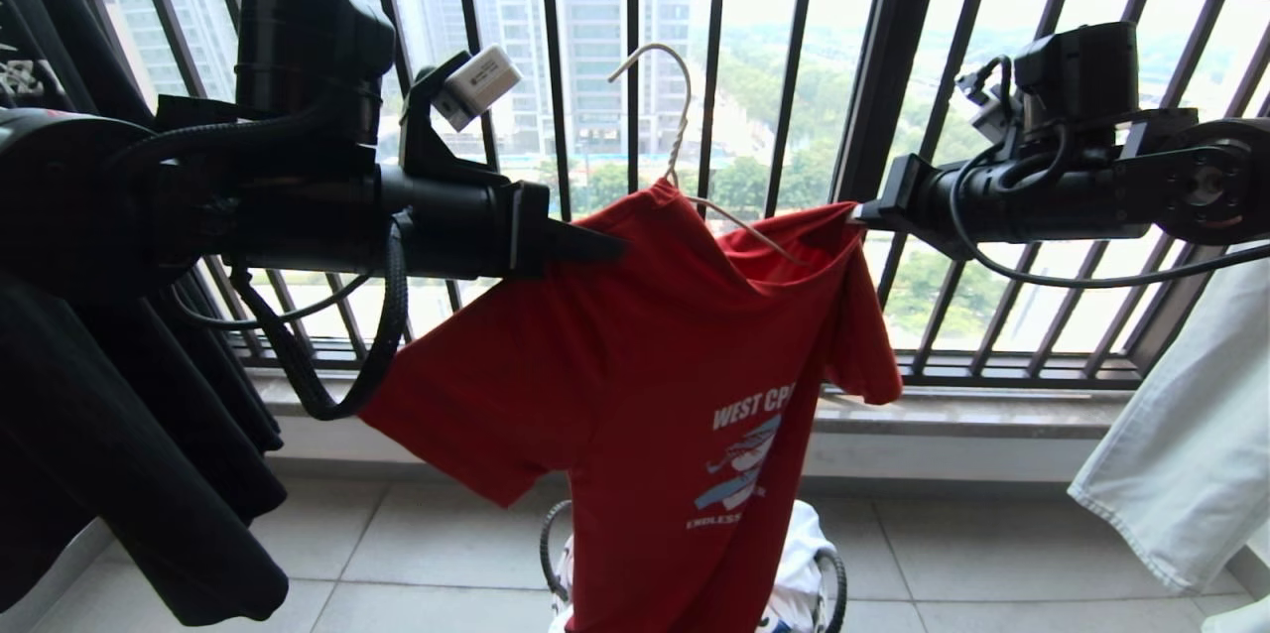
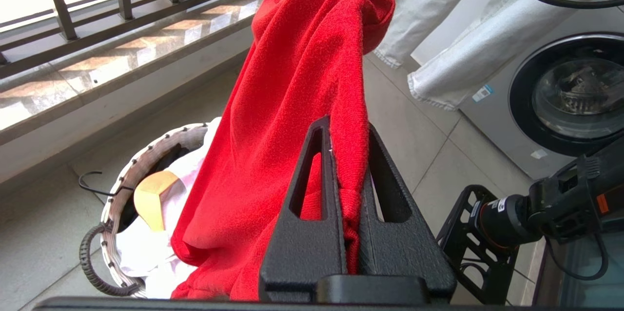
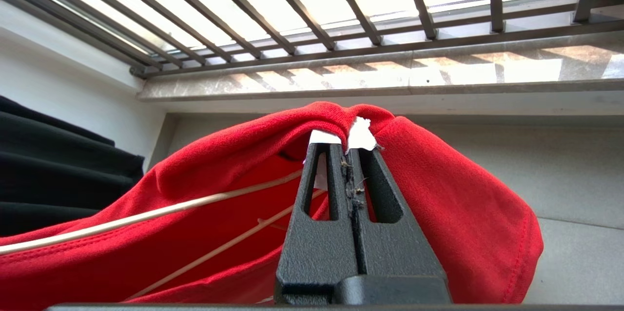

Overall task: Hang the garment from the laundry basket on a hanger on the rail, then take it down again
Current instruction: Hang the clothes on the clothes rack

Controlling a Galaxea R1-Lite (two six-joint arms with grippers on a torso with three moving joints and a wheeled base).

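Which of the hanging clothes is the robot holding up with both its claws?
The red T-shirt, on the white wire hanger. The left gripper and right gripper pinch it; the black clothes and white garment hang untouched.

Pale tiled floor (image 1: 417, 554) carried the laundry basket (image 2: 122, 179), set near the window-side wall; washing machine (image 2: 560, 101) also stood on it, well apart.

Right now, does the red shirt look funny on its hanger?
Yes. The red T-shirt sits crooked on the hanger: the hook tilts in mid-air, on no rail. The left gripper and right gripper each pinch a shoulder, so it sags between them.
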